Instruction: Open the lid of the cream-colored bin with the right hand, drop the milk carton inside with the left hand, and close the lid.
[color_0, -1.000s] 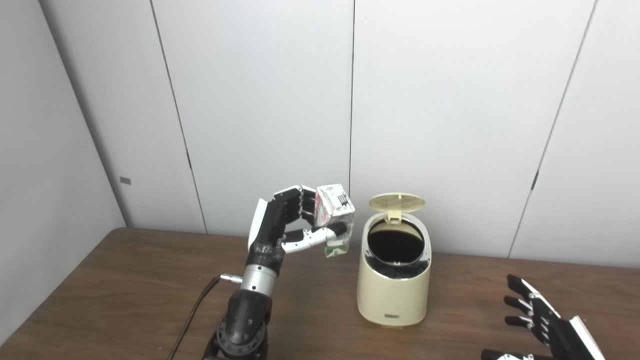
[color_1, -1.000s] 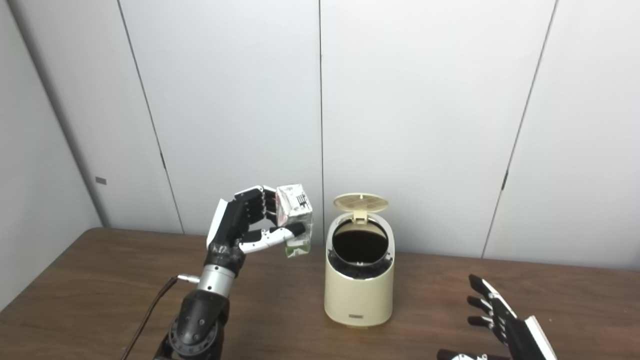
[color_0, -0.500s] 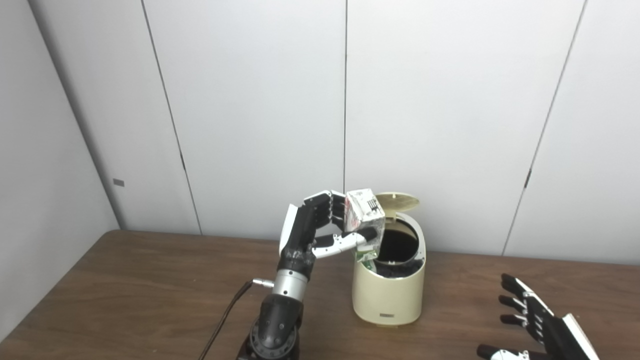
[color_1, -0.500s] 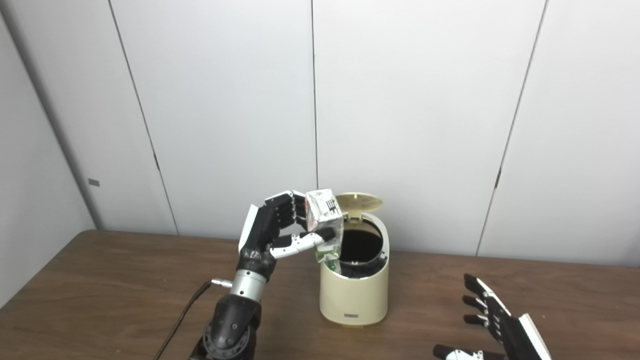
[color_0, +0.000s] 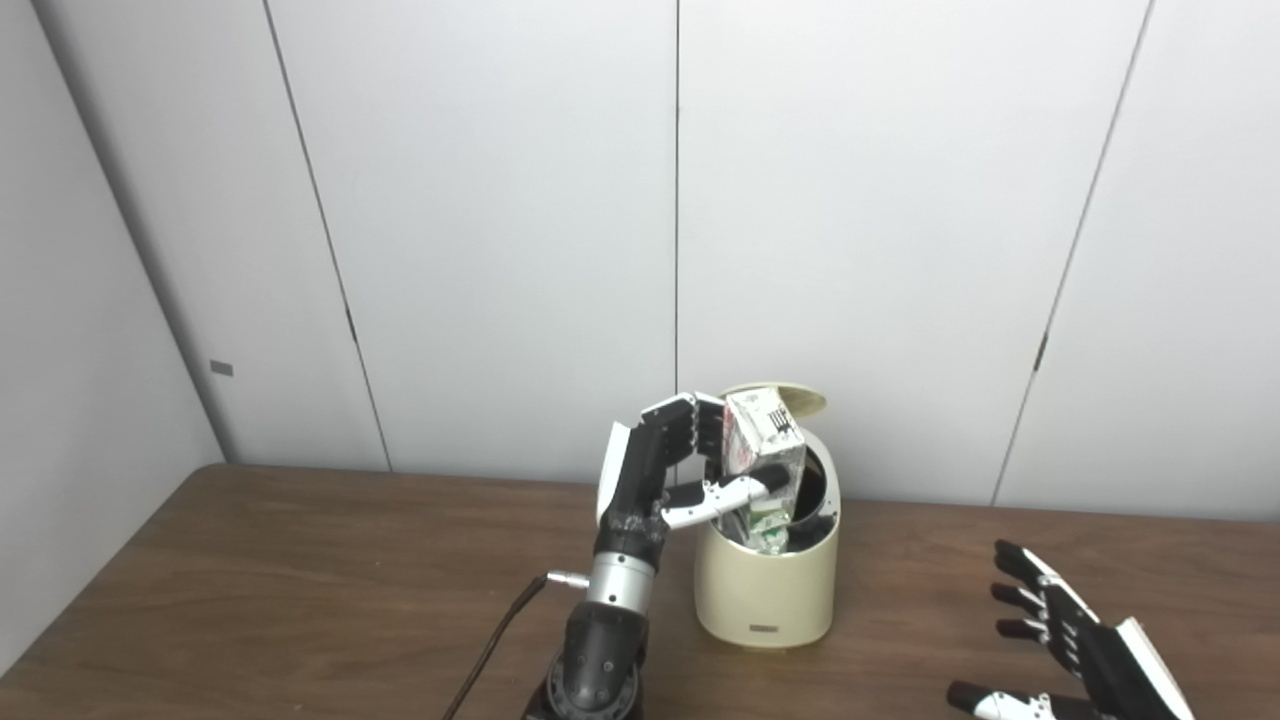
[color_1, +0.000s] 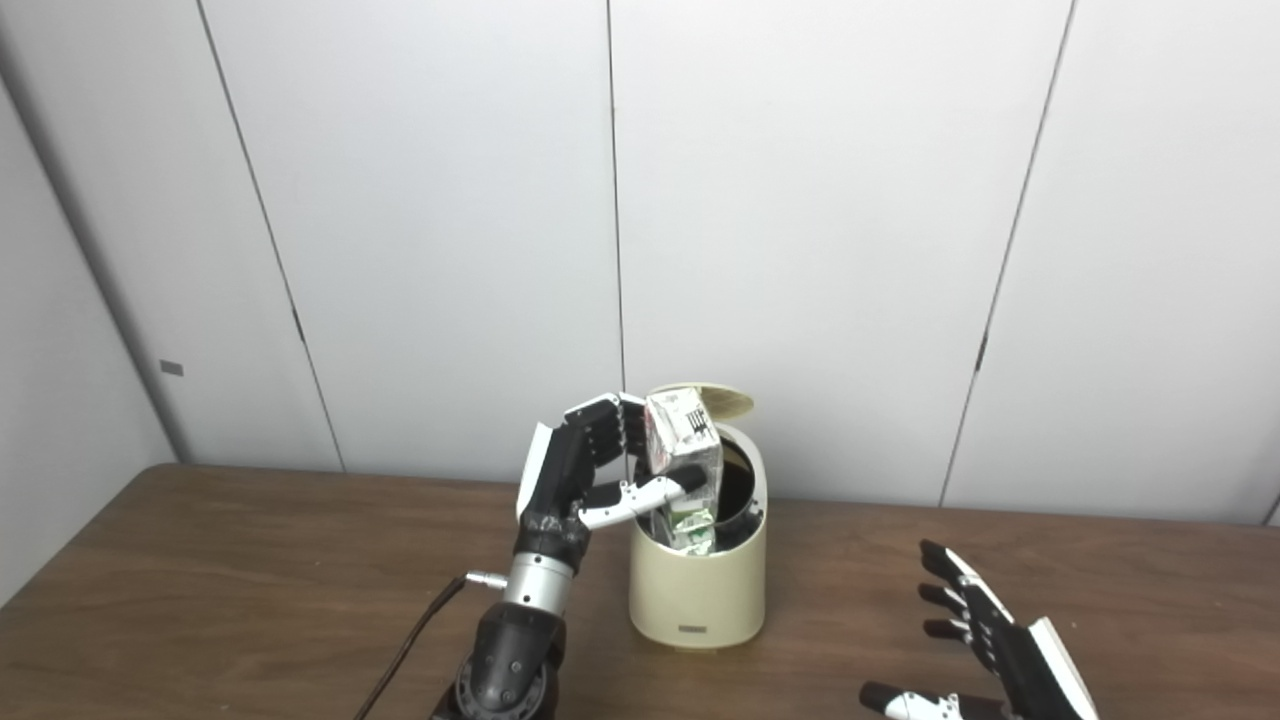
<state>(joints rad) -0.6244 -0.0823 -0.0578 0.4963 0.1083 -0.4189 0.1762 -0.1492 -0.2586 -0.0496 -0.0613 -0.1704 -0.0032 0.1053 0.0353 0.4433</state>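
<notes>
The cream-colored bin (color_0: 766, 590) stands mid-table with its round lid (color_0: 800, 399) tipped up at the back, showing a dark opening. My left hand (color_0: 665, 470) is shut on the white and green milk carton (color_0: 763, 470), holding it upright right over the bin's mouth, its lower end in front of the opening. In the right eye view the same carton (color_1: 683, 470) overlaps the bin (color_1: 697, 590). My right hand (color_0: 1070, 640) rests low at the bottom right, open with fingers spread, well away from the bin.
The brown wooden table (color_0: 300, 590) runs to a white panelled wall (color_0: 500, 220) close behind the bin. A black cable (color_0: 500, 640) trails from the left wrist toward the table's front.
My left hand has carried the carton rightward, from beside the bin to over its opening. The camera has also turned a little. The right hand stays low and open.
</notes>
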